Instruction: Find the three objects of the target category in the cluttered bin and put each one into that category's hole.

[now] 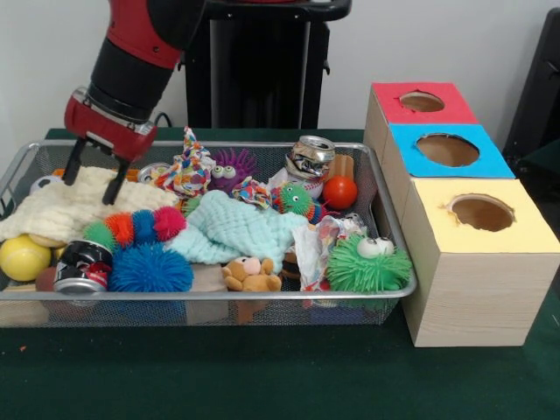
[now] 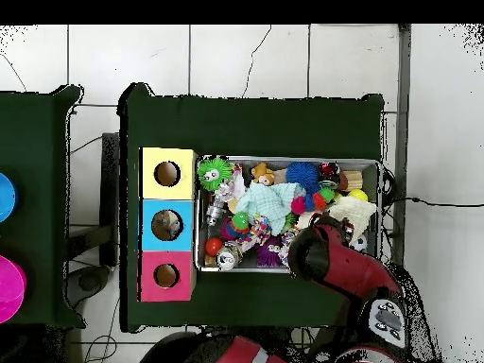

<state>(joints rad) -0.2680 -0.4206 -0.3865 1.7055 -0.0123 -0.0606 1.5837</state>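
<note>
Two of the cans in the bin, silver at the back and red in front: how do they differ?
The silver can is bare metal; the red can is red and black. The silver can is crushed and dented; the red can looks intact. The silver can stands by the far rim of the bin; the red can lies tipped against the near wall. Both are metal drink cans.

Three boxes (image 1: 455,210), at least three cans (image 1: 83,267), perhaps three spiky balls (image 1: 150,268), one bin (image 1: 210,297).
</note>
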